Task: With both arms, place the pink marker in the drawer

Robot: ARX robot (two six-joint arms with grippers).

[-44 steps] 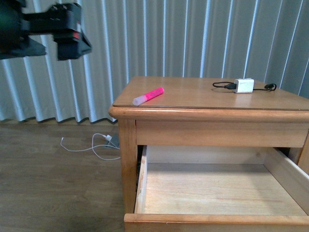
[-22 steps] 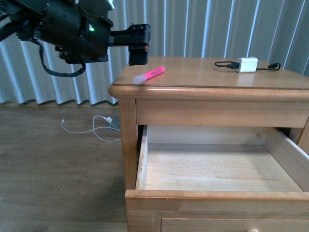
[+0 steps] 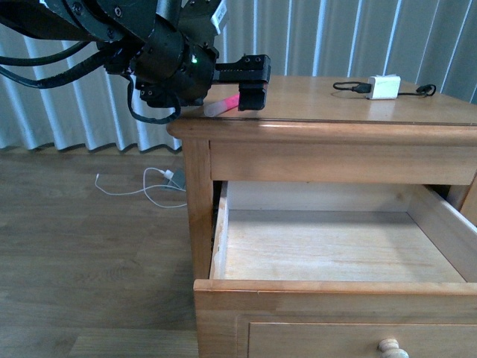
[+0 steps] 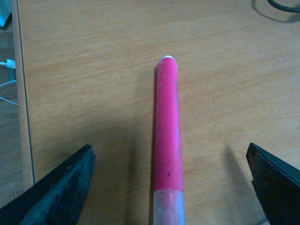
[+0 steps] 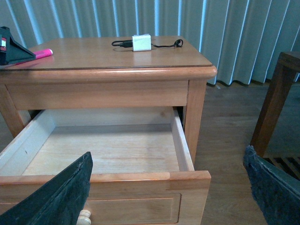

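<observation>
I am at the grasping step: my left gripper [image 3: 251,88] hangs over the pink marker [image 4: 167,136], which lies flat on the table [image 3: 320,104] near its left edge, with the jaws wide apart on both sides of it, not touching. My right gripper [image 5: 166,187] is also spread open, facing the drawer [image 3: 335,287], which stands pulled out. Next, I think, I must lower a little, close on the pink body, then carry it over the drawer.

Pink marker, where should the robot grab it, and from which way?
Grab the pink marker around the middle of its barrel, coming down from above. It lies flat on the nightstand top, long and round, and the left gripper has its fingers open on either side.
</observation>
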